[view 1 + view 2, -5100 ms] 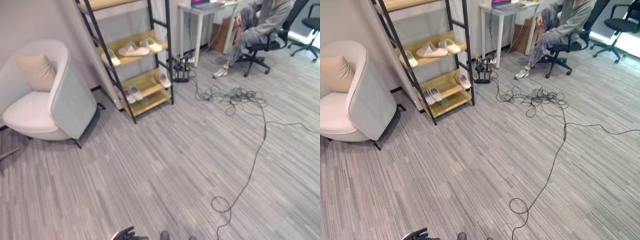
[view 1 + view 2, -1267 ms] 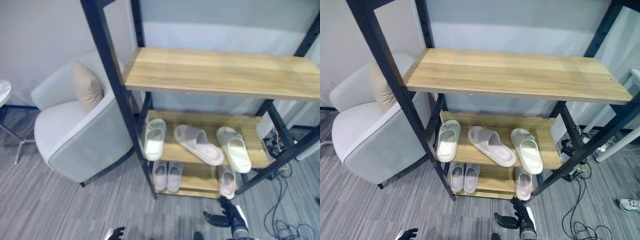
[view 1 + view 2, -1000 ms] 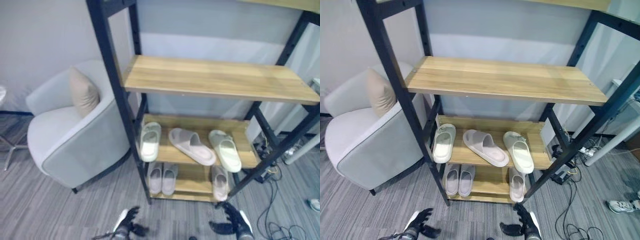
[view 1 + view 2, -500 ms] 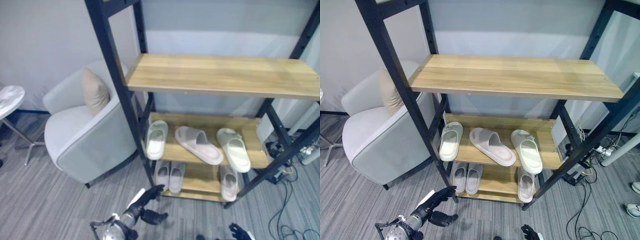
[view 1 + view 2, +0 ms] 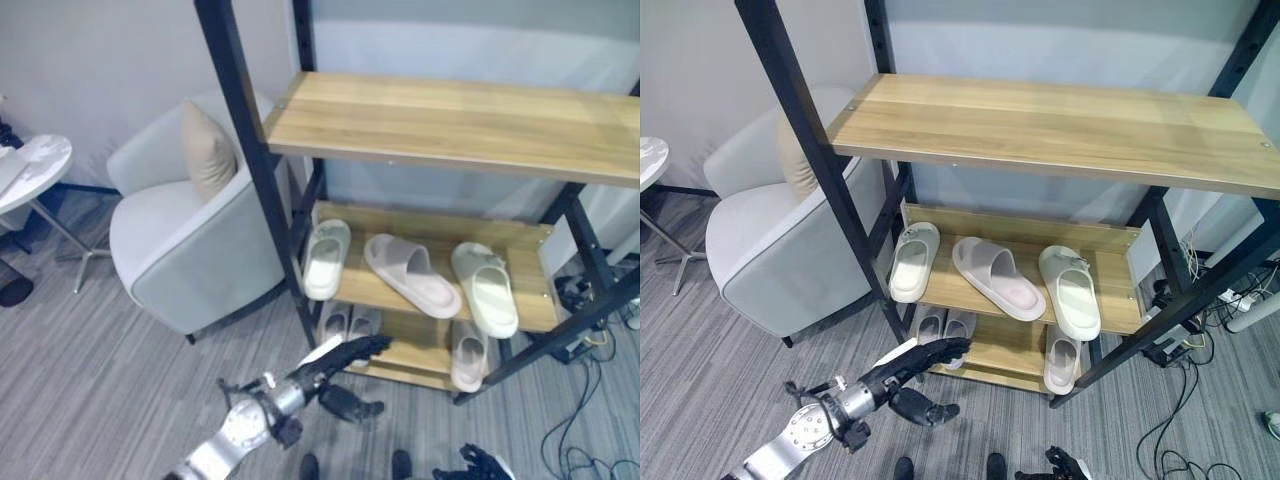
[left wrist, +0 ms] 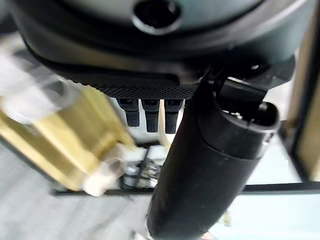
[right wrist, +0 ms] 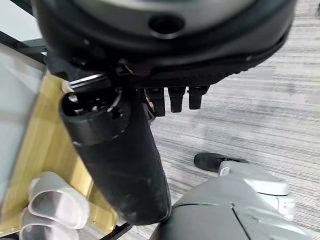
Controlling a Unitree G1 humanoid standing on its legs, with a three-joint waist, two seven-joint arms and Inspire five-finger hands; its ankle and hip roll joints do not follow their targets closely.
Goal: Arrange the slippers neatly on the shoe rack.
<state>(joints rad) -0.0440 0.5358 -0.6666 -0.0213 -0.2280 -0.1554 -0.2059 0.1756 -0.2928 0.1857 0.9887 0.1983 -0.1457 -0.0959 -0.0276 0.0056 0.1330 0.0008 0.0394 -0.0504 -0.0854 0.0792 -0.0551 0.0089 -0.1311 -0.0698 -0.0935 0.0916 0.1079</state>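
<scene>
Left hand [image 5: 340, 357], fingers straight, is reaching toward the rack [image 5: 440, 125] at 12 o'clock; align the skewed middle slipper [image 5: 412, 275] squarely.

No readable text, label, number or sign on the rack [image 5: 820, 170], slippers [image 5: 997, 278] or floor (any print too small to tell).

Pale slippers [image 5: 997, 277] lie on the shoe rack [image 5: 1060, 125] shelves.

Left robot hand near pale slippers [image 7: 55, 202], seemingly on wooden shelf [image 7: 37, 135]
</scene>
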